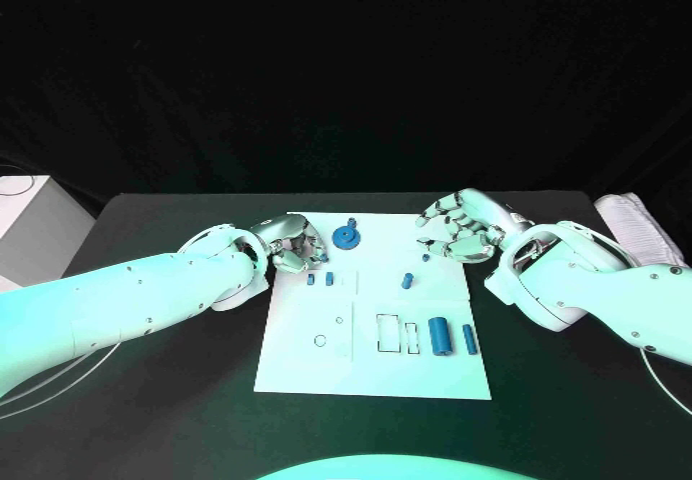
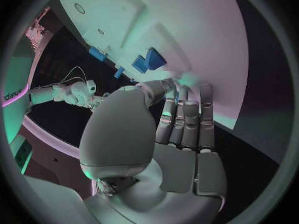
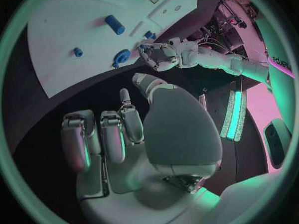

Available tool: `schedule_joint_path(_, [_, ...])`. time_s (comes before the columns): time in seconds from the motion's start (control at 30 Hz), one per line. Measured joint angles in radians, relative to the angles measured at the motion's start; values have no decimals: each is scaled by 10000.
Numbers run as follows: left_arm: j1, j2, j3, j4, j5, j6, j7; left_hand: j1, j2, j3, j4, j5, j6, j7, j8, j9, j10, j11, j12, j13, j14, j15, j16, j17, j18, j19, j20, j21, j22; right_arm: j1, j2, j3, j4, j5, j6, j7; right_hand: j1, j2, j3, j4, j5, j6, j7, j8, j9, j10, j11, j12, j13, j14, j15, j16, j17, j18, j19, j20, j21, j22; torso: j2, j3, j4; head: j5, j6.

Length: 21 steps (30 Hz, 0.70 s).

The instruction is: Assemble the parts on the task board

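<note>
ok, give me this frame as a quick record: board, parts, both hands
board: white task board in the middle of the black table
parts: round blue piece near the far edge; two blue cylinders lying at the near right; small blue pieces mid-board
left hand: over the board's far left corner, fingers curled; whether it holds anything, cannot tell
right hand: over the far right corner, fingers apart, holds nothing

head: looks down from above, 12 o'clock | wrists: close behind each hand | shared: white board point(image 1: 375, 340)
</note>
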<state>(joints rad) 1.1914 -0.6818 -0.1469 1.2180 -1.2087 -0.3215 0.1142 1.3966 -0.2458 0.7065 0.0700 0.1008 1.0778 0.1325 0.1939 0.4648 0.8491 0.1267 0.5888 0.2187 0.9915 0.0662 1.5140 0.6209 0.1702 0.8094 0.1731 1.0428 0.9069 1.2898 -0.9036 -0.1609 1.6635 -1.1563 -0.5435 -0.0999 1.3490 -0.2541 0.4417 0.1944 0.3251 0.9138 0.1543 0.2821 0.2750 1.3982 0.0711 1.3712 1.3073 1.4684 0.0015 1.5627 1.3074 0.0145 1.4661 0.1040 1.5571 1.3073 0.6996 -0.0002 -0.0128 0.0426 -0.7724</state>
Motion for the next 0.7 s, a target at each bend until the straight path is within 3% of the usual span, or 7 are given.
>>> schedule_joint_path(0.37, [0, -6, 1, 4, -3, -2, -29, 0, 0, 0, 1, 0, -72, 72, 0, -15, -36, -37, 6, 7, -36, -36, 0, -62, 0, 0, 0, 0, 10, 0, -4, 0, 2, 0, -1, 0, 0, 0, 0, 0, 0, 0, 0, 0, 0, 0, 0, 0, 0, 0, 0, 0, 0, 0, 0, 0, 0, 0, -1, 3, -4, -11, 8])
schedule_joint_path(0.7, [-9, -24, -2, 10, -2, -27, -88, -97, -98, -29, -27, 0, -298, 297, -174, -108, -185, -30, 96, 44, -74, 2, 0, -167, 0, 0, 0, 0, 9, 0, -8, 0, 1, -3, -1, 0, 0, 0, 0, 0, 0, 0, 0, 0, 0, 0, 0, 0, 8, 0, 0, 0, 0, 0, 0, 0, 0, 8, -3, 2, -1, -14, 22])
